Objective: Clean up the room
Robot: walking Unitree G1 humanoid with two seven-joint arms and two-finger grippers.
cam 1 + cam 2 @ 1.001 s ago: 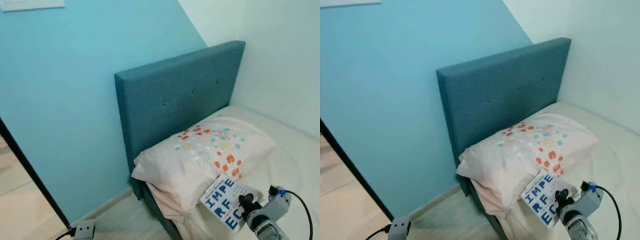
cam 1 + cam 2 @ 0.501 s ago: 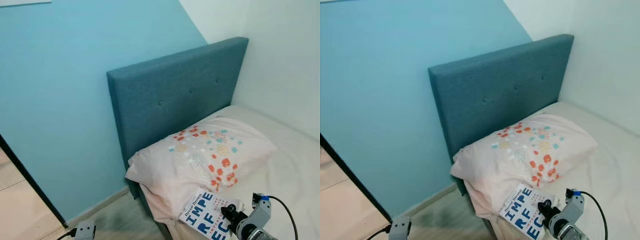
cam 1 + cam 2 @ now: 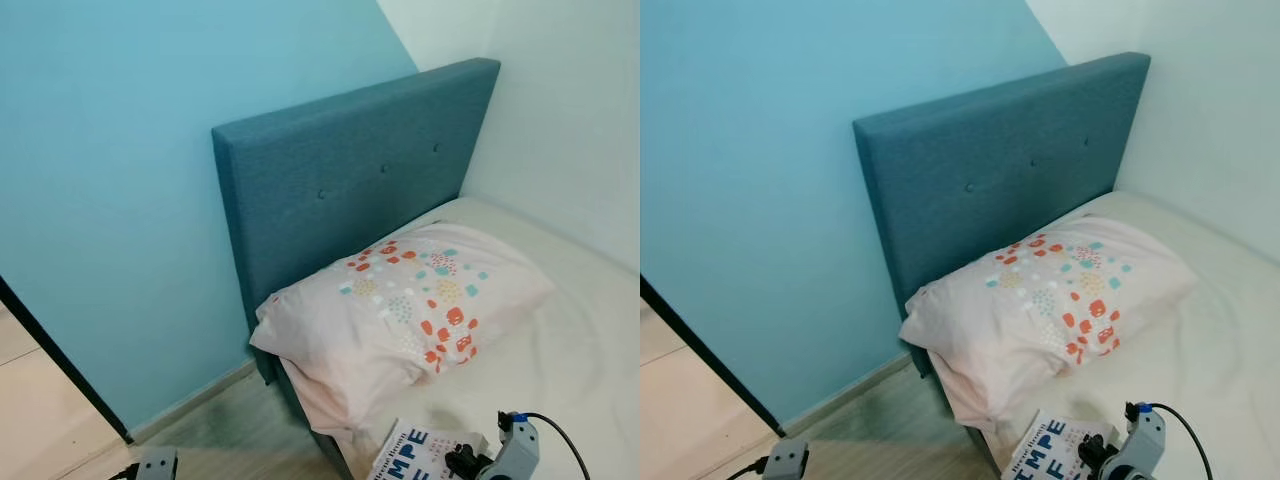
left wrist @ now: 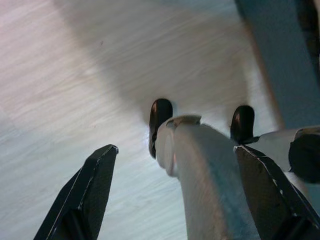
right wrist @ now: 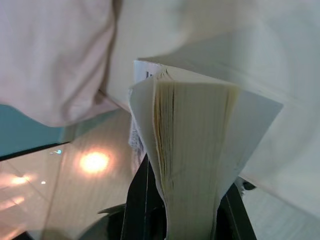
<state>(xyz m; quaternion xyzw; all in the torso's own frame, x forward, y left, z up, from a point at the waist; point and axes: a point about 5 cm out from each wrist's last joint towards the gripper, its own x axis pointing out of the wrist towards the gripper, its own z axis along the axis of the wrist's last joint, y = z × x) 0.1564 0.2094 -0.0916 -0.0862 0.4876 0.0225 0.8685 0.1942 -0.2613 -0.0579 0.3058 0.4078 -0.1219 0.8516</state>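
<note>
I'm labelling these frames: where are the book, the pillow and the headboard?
book [image 3: 1055, 445]: right eye view, on its white cover.
pillow [image 3: 400, 310]: left eye view, on its patterned top.
headboard [image 3: 340, 180]: left eye view, on its padded front.

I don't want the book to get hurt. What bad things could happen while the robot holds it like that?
The right gripper pinches the book near one edge and its pages fan open, so it might slip out or bend. The book hangs by the bed edge, beside the pillow; it could fall to the wooden floor.
</note>
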